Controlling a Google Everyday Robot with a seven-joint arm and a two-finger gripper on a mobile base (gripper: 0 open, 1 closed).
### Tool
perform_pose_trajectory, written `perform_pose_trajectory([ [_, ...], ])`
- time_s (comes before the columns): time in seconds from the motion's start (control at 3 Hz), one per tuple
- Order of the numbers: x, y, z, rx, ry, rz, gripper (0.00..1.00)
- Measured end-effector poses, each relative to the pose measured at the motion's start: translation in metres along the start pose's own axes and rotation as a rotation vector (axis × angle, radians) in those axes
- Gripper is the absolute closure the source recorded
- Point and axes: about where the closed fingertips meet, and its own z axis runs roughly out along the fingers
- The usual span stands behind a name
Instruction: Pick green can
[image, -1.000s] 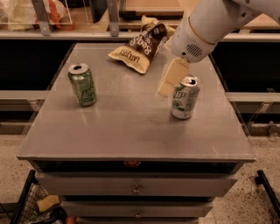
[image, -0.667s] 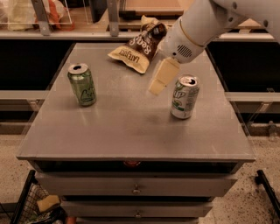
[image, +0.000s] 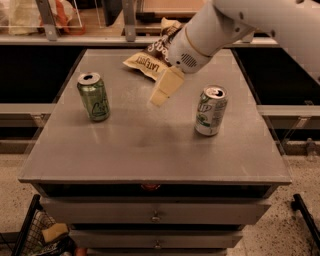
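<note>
The green can (image: 94, 97) stands upright on the left part of the grey table (image: 150, 145). It is green all over with a pale design and a silver top. My gripper (image: 161, 95) hangs from the white arm above the middle of the table. It is to the right of the green can, well apart from it, and holds nothing that I can see.
A silver-white can with a green logo (image: 211, 111) stands upright on the right part of the table. A tan and dark brown chip bag (image: 144, 64) lies at the back. Drawers (image: 155, 216) are below the front edge, and a shelf (image: 75, 37) is behind.
My gripper has moved left, from beside the silver-white can to above the middle of the table. Both cans stand where they were.
</note>
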Motion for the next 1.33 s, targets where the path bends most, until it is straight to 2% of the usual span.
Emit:
perform_pose_trajectory([
  [0.67,-0.04,0.003,0.037,-0.047,-0.031,-0.043,0.0],
  [1.33,-0.075,0.013,0.085,-0.134,-0.075,-0.112,0.0],
])
